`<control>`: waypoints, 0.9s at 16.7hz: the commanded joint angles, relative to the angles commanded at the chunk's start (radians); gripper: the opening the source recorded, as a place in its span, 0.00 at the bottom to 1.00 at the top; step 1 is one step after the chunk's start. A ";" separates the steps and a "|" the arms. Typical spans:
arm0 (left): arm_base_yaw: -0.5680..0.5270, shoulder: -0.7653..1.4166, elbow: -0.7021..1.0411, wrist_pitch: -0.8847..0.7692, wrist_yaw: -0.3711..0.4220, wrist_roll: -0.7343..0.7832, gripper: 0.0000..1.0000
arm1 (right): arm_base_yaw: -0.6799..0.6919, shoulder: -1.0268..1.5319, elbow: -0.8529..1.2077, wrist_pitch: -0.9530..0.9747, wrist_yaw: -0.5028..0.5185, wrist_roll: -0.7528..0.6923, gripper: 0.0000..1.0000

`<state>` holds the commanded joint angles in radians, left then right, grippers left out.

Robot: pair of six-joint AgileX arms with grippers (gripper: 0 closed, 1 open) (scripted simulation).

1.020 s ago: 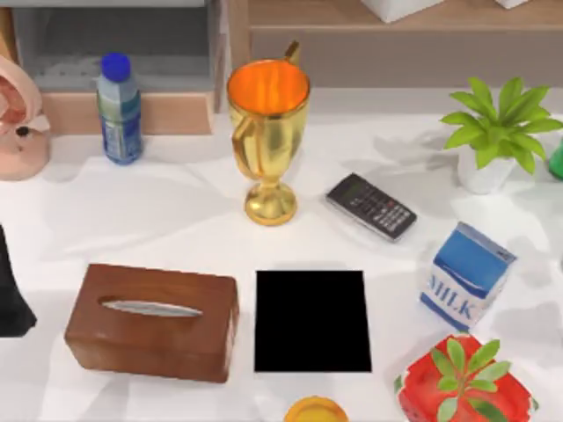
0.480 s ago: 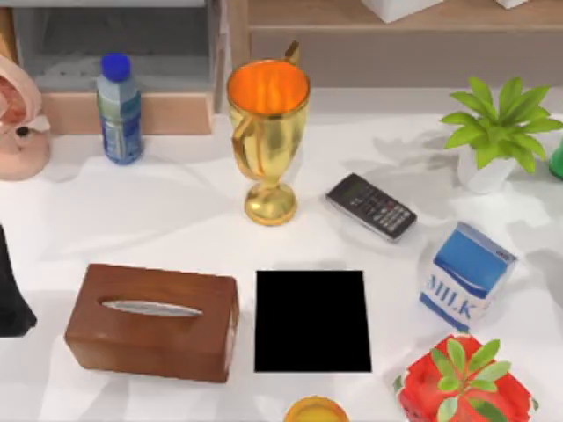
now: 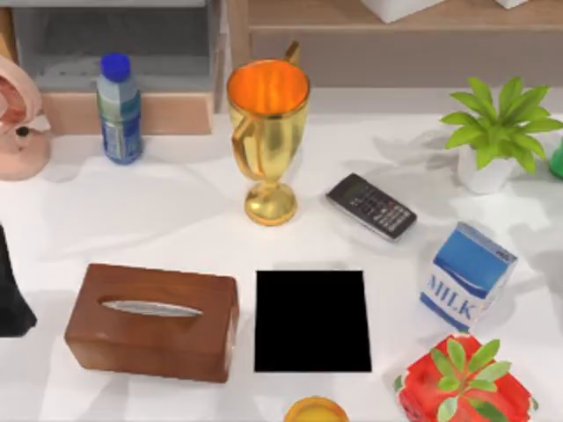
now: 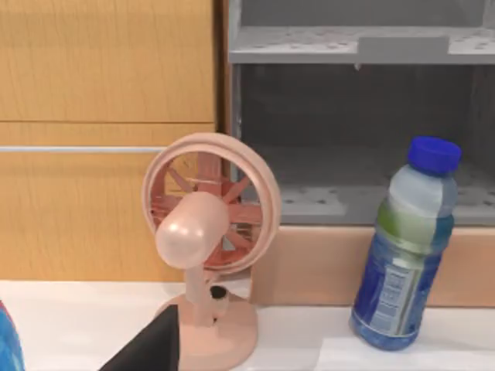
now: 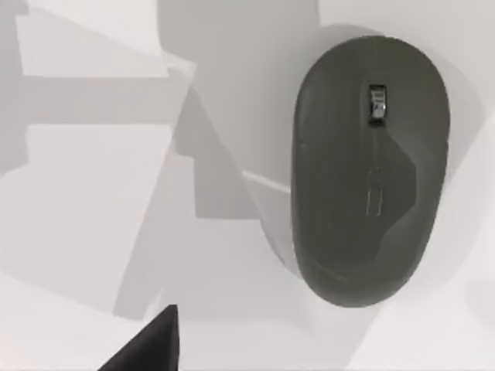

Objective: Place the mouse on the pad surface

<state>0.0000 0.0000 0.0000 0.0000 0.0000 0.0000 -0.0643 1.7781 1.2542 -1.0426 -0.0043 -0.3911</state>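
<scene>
Edges of the top view cut off several things: a pale pink fan (image 3: 16, 119) at the left, a round yellow object (image 3: 315, 411) in front of the flat matte black rectangular pad (image 3: 312, 321), a red block with a green sprig (image 3: 464, 380) to the pad's right, and a black part of the left arm (image 3: 12, 290) far left of the pad, beyond the tissue box. Whether the left gripper is open or closed cannot be told; in the left wrist view a dark wedge (image 4: 151, 348) sits at the picture's edge, before the pink fan (image 4: 205, 239) and a clear blue-capped water bottle (image 4: 406, 247).

In the right wrist view a similar dark tip (image 5: 147, 344) shows apart from the smooth dark grey oval mouse (image 5: 367, 170), touching nothing; how wide the right gripper stands cannot be told. The mouse lies flat on the white table (image 5: 93, 193), its small scroll wheel up, with nothing gripping it.

The pad lies thin as a sheet on the white table (image 3: 176, 220), bare on top. Just left of it stands a brown wooden tissue box (image 3: 151, 321) with a slot. Behind the pad stands a shiny gold trophy cup (image 3: 268, 132), and behind-right lies a dark keypad handset (image 3: 371, 206). A blue and white milk carton (image 3: 466, 274) stands right of the pad, with a green potted plant (image 3: 497, 132) farther back.
</scene>
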 joint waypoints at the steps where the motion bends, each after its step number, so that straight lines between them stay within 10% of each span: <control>1: 0.000 0.000 0.000 0.000 0.000 0.000 1.00 | -0.002 0.002 -0.033 0.034 0.000 -0.002 1.00; 15: 0.000 0.000 0.000 0.000 0.000 0.000 1.00 | 0.002 0.168 -0.179 0.343 0.001 0.007 1.00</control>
<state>0.0000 0.0000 0.0000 0.0000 0.0000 0.0000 -0.0619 1.9456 1.0751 -0.6991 -0.0035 -0.3844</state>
